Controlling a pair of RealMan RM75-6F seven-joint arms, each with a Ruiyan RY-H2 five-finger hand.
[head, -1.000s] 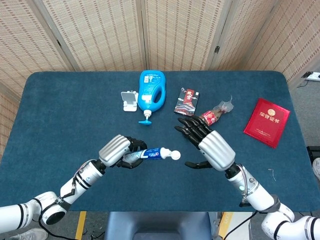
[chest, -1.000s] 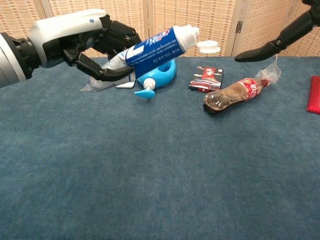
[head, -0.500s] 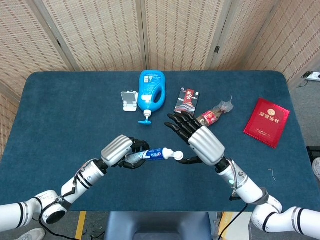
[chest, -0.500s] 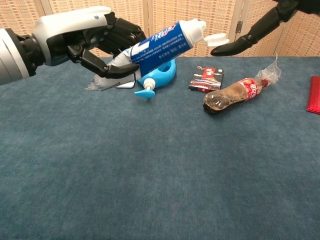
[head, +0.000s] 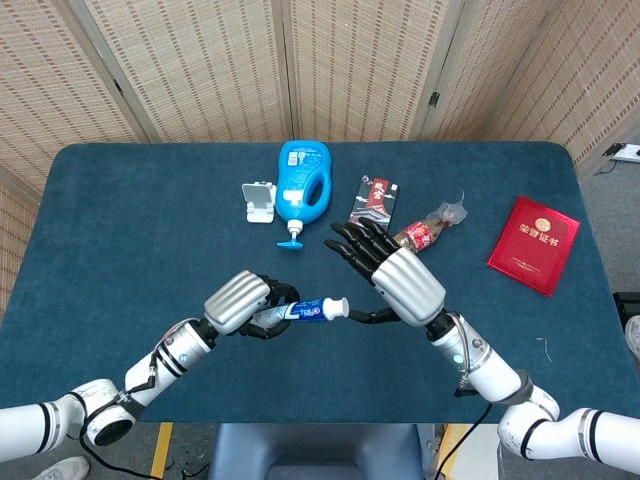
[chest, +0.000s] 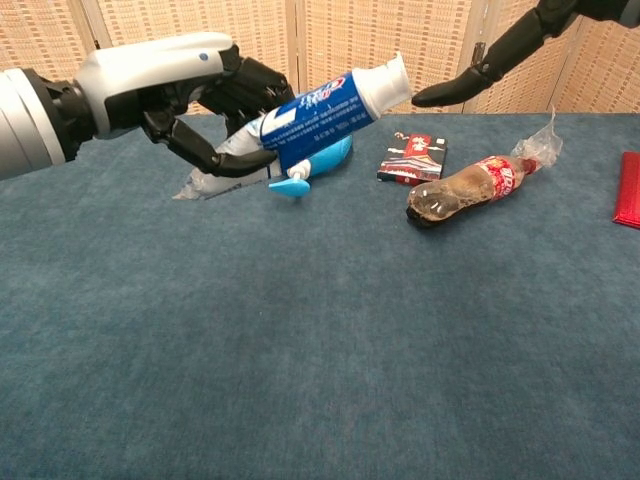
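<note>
The toothpaste tube (head: 300, 311) is grasped in the left hand (head: 238, 301) and held above the desk (head: 120, 230). The right hand (head: 400, 285) is spread, holding nothing, thumb tip at the tube's cap end. Cap closure is judged to be in hand; a precise thumb press is called for next. Tube lettering cannot be read; the red booklet (head: 533, 244) bears gold characters.

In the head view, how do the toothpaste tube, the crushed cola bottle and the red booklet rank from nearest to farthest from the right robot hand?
Measured from the right robot hand:
1. Toothpaste tube: just to its left, cap end at its fingers, gripped by the left robot hand.
2. Crushed cola bottle: behind it, slightly right, on the table.
3. Red booklet: far right.
</note>
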